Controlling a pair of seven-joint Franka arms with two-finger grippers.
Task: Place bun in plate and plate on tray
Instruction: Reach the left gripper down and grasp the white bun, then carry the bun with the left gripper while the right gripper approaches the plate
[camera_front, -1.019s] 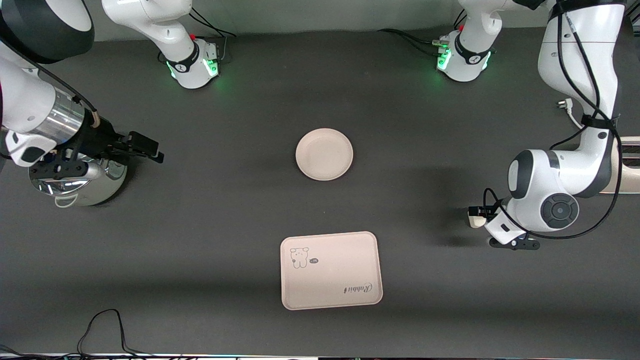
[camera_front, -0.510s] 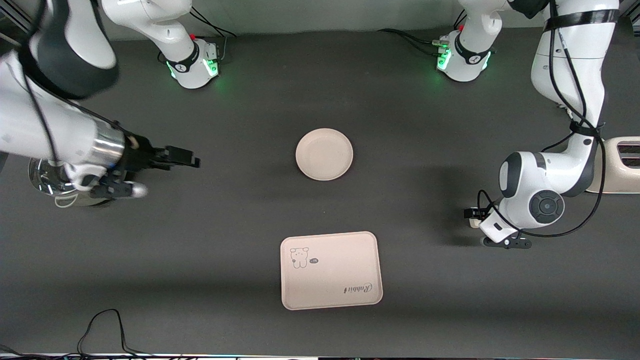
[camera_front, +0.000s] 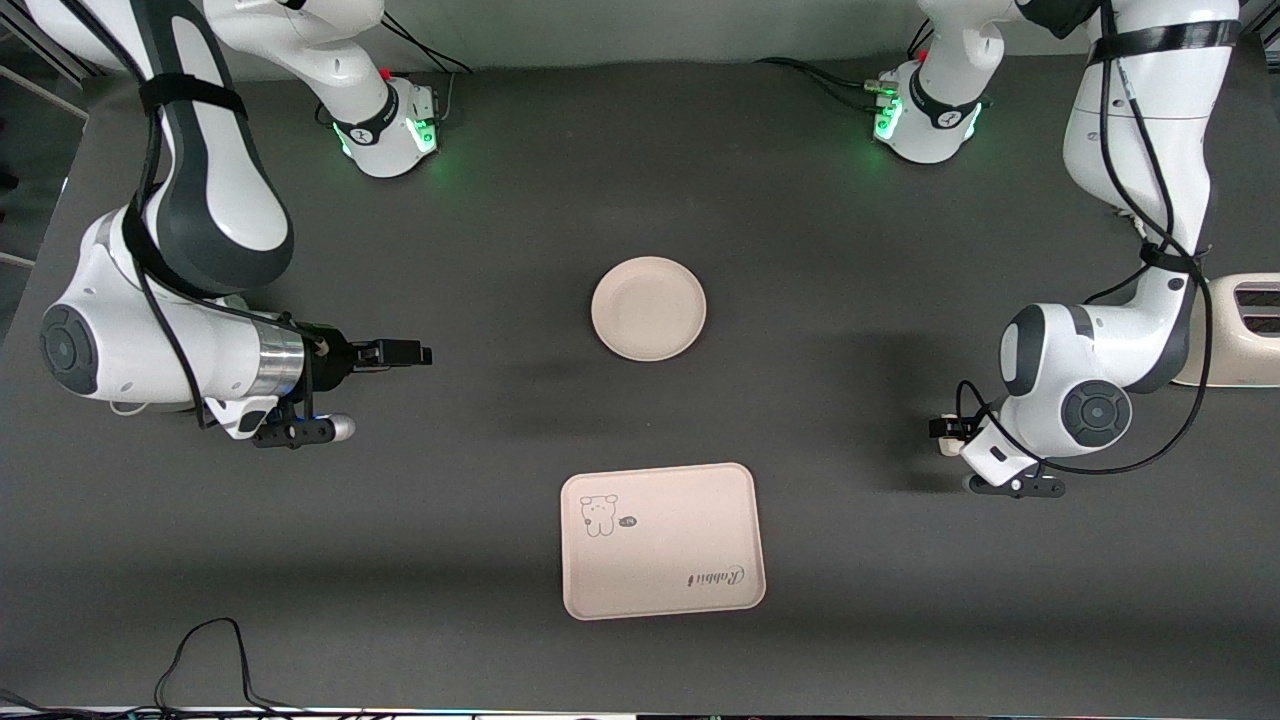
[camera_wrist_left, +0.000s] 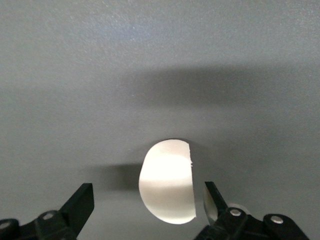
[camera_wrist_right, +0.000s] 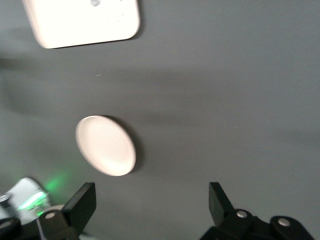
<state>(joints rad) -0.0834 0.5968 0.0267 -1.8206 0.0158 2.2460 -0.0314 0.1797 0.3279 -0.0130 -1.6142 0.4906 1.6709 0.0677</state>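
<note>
**Right arm swings in, left one settles on the bun**

Front view: over the last second the right end effector (camera_front: 405, 354) has swept in toward the plate (camera_front: 648, 308). The tray (camera_front: 662, 540) sits empty, nearer the camera.

Left wrist view: left end effector (camera_wrist_left: 147, 207) has its fingers apart around the bun (camera_wrist_left: 167, 187), on the surface.

Right wrist view: its fingers are spread, nothing held.
</note>
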